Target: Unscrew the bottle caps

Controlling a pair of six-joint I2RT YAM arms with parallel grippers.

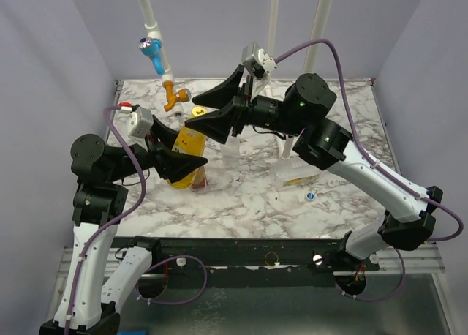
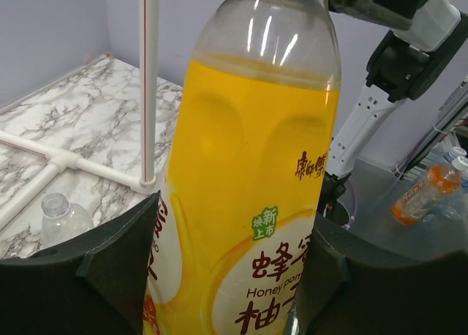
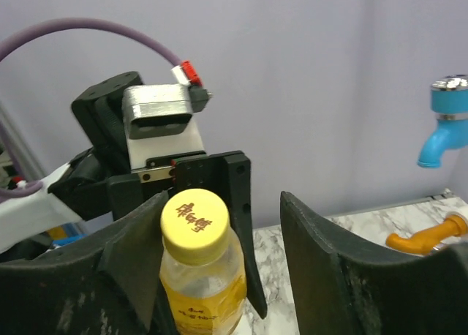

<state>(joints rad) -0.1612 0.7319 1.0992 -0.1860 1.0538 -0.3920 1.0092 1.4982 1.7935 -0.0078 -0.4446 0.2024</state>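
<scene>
Yellow cap, right gripper level around it, jaws apart, left gripper clamping bottle

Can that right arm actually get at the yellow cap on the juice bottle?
Probably yes: the right gripper stands open around the yellow cap, with nothing between them, and the left gripper grips the bottle.

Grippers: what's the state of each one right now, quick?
Left gripper: closed on the yellow-orange bottle.
Right gripper: open, jaws either side of the yellow cap, not clamped on it.
</scene>
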